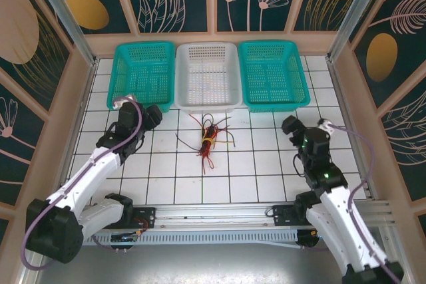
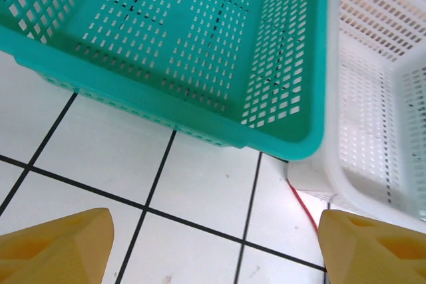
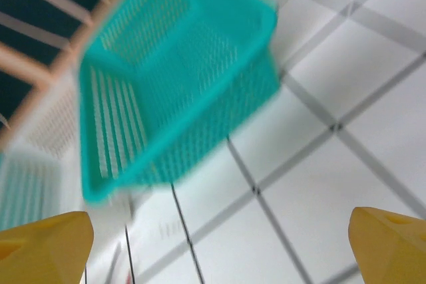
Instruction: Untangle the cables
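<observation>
Cables: a knotted bundle of red, yellow and black wires (image 1: pixel 210 136) lies near the middle of the table, just in front of the white basket, with loose ends fanning out to both sides.
Red wire: in the left wrist view, one red strand (image 2: pixel 303 205) runs across the tile beside the white basket's near corner.
Left gripper: the left gripper (image 1: pixel 154 116) sits left of the bundle and apart from it, near the front of the left teal basket. Its yellow fingertips (image 2: pixel 56 244) stand wide, with only bare tile between them.
Right gripper: the right gripper (image 1: pixel 291 124) sits right of the bundle, well apart. Its fingertips (image 3: pixel 46 244) are spread wide and hold nothing.
Baskets: the left teal basket (image 1: pixel 143 74), white basket (image 1: pixel 208 74) and right teal basket (image 1: pixel 274 74) stand side by side along the far edge.
Table: the table (image 1: pixel 253 177) is white tile with dark grid lines.
Right wrist view: blurred, with a teal basket ahead.
</observation>
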`<state>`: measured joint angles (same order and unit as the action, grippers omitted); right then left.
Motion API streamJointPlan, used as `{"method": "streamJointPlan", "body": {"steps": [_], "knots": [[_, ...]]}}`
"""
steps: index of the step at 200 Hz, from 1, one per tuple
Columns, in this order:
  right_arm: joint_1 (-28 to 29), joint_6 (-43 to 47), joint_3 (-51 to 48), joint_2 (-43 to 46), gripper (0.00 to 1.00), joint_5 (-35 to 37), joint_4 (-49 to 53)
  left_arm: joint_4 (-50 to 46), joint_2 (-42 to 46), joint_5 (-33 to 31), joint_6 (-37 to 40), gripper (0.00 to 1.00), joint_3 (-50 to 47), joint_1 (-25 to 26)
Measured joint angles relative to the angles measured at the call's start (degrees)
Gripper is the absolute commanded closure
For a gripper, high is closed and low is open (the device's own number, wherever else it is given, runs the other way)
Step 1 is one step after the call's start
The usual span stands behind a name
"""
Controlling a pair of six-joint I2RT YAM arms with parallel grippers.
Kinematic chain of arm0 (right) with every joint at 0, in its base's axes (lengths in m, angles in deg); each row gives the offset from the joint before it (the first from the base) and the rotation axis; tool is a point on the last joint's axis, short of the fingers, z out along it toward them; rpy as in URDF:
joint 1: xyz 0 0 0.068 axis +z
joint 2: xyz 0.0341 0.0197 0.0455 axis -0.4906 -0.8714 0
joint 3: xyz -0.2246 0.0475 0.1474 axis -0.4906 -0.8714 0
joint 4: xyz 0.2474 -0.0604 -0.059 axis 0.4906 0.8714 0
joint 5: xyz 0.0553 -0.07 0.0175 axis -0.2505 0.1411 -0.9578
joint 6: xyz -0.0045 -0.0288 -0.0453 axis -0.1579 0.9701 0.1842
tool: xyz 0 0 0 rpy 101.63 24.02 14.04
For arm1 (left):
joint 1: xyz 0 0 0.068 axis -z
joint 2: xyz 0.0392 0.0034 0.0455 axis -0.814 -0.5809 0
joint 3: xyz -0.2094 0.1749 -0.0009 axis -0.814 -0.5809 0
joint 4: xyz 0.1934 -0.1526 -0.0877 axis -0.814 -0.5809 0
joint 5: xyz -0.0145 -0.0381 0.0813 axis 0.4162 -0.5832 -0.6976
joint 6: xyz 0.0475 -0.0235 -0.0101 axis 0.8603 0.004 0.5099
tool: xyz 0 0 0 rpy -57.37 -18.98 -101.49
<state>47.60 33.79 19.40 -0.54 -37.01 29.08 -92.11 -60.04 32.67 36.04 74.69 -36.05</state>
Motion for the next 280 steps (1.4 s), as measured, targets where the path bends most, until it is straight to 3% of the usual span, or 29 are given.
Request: {"method": "streamJointPlan", "body": {"steps": [19,38,56,81,117,171,204,249,280], "knots": [[13.35,-2.75,6.23,-12.41,0.01,-0.22,4.76,-2.62,-0.02,1.68,0.0,0.2,4.59,0.02],[30.23,-4.24,14.88,-23.8,0.01,2.58,5.95,-3.15,-0.02,3.26,-0.04,0.19,7.87,0.02],[38.32,-4.44,22.38,-32.57,0.02,1.53,3.32,-3.17,-0.04,4.74,-0.42,0.21,8.92,0.02],[38.82,-5.79,26.38,-42.71,0.05,-3.15,-3.39,-3.58,-0.63,7.58,-1.22,0.23,8.92,0.02],[38.45,-7.1,31.32,-57.77,0.07,-8.04,-4.31,-4.74,-1.03,10.93,-1.77,0.23,8.9,0.02],[35.63,-8.41,32.33,-62.84,0.14,-13.14,-5.75,-4.7,0.5,12.92,-1.79,0.22,6.78,0.02],[35.01,-8.15,33.59,-66.47,0.28,-14.88,-6.73,-4.39,0.5,14.32,-2.16,0.22,5.99,0.02],[35.01,-7.39,33.86,-68.59,0.64,-16.28,-7.23,-4.15,0.44,15.74,-2.4,0.2,5.97,0.02],[35.15,-6.32,33.94,-68.65,0.8,-15.87,-7.41,-3.48,-0.31,16.65,-2.54,0.19,5.97,0.02]]}}
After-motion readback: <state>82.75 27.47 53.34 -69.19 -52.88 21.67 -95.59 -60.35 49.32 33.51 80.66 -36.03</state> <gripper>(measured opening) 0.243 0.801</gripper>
